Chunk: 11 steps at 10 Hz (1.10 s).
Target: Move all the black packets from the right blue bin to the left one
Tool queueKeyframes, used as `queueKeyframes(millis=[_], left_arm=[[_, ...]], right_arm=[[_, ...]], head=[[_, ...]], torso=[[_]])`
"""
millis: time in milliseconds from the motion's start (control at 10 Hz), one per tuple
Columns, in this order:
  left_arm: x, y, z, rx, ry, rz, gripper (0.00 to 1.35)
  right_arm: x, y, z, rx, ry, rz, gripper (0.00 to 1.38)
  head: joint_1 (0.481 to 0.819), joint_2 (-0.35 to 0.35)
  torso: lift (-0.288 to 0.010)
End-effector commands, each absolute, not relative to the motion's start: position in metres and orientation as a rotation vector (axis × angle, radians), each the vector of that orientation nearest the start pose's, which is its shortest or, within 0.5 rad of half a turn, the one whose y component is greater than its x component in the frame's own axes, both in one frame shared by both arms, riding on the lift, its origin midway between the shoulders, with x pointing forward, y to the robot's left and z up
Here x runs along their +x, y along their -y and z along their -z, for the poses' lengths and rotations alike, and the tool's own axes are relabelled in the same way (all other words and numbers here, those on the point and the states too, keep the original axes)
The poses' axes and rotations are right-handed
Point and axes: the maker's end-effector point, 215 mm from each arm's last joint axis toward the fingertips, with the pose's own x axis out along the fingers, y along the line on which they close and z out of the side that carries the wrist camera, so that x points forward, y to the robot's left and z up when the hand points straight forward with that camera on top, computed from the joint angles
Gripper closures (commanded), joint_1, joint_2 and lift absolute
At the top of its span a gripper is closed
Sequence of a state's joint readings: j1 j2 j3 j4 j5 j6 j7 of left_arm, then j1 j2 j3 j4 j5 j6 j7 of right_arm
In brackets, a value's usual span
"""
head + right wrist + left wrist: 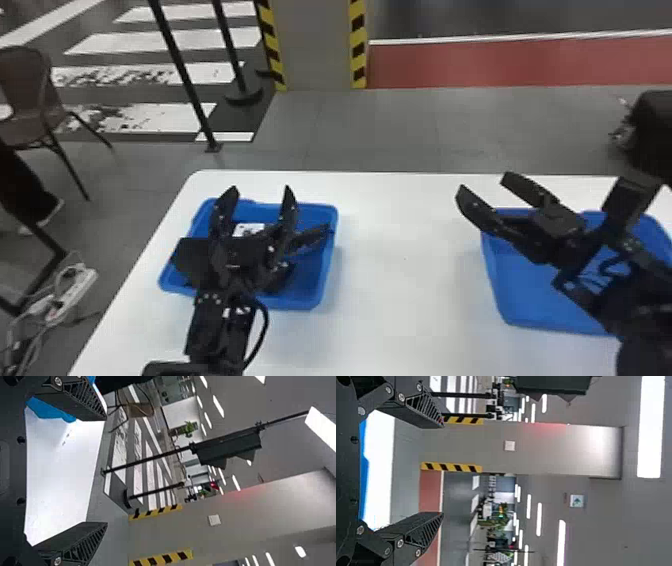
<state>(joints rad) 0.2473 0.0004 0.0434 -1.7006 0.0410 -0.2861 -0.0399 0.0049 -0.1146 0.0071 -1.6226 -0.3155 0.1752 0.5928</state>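
Packets in left blue bin, both end effectors empty and spread

White packets (314,238) lie in the left blue bin (327,260), below the left end effector (258,190) and partly hidden by it; how many cannot be told. A white patch with dark marks (248,229) shows between its parted fingers, inside the bin. The left end effector is released, its fingertips well apart in the head view and the left wrist view.

The right end effector (484,182) is released too, fingers spread, by the far left corner of the right blue bin (530,300), whose interior the right arm (625,295) partly covers. Both bins sit on the white tabletop (400,280), well apart. Beyond it stand a pillar with black-and-yellow edges (320,45) and, to the left, a brown chair (22,85).
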Motion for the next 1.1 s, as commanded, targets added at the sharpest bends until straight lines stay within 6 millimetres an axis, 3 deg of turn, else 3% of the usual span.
queueKeyframes(millis=[0, 200, 500, 700, 1000], left_arm=[[0.479, -0.247, 0.283, -0.031, 0.261, -0.01, 0.24], [0.448, -0.237, 0.249, -0.025, 0.314, 0.006, 0.18], [0.423, -0.218, 0.271, -0.039, 0.252, 0.037, 0.11], [0.404, -0.215, 0.264, -0.039, 0.247, 0.045, 0.11], [0.388, -0.229, 0.265, -0.02, 0.237, 0.016, 0.11]], right_arm=[[0.532, 0.153, 0.329, 0.19, -0.021, -0.547, 0.08], [0.5, 0.183, 0.321, 0.175, 0.036, -0.415, 0.08], [0.455, 0.208, 0.306, 0.174, 0.077, -0.271, 0.09], [0.426, 0.211, 0.278, 0.115, 0.108, -0.221, 0.09], [0.402, 0.217, 0.301, 0.127, 0.055, -0.185, 0.09]], head=[[0.695, 0.127], [0.695, 0.092], [0.695, 0.032], [0.695, 0.011], [0.695, 0.006]], torso=[[-0.11], [-0.11], [-0.11], [-0.11], [-0.11]])
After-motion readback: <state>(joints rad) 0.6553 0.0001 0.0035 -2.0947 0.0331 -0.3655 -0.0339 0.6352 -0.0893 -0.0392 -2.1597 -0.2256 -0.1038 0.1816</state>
